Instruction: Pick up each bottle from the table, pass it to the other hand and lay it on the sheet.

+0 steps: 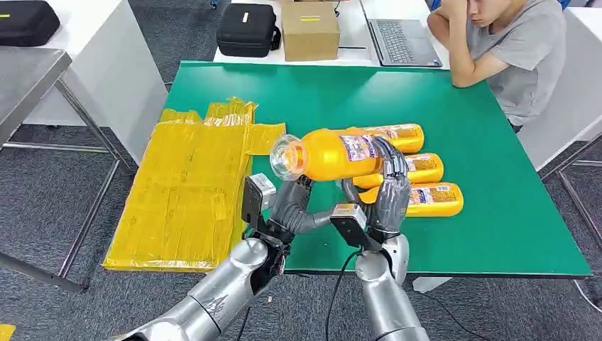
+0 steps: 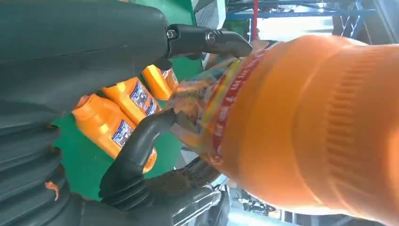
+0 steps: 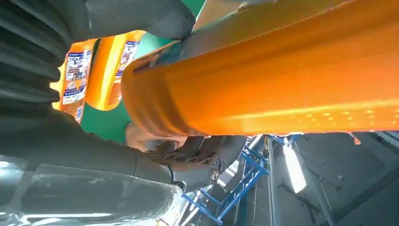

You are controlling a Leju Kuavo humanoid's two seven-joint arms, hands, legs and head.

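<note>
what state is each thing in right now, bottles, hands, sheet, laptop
held bottle: lifted off the table, on its side, cap toward the sheet
right hand: grips the held bottle at its label
left hand: under the held bottle's neck end, grip unclear
three bottles: lying on the green table
yellow sheet: flat, no bottle on it
laptop: open

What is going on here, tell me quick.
The robot holds an orange plastic bottle on its side above the green table, mid hand-over. Its right hand grips the labelled body, and its left hand is at the clear cap end. Three more orange bottles lie on the table. The yellow sheet holds none. A person in grey sits beyond.
</note>
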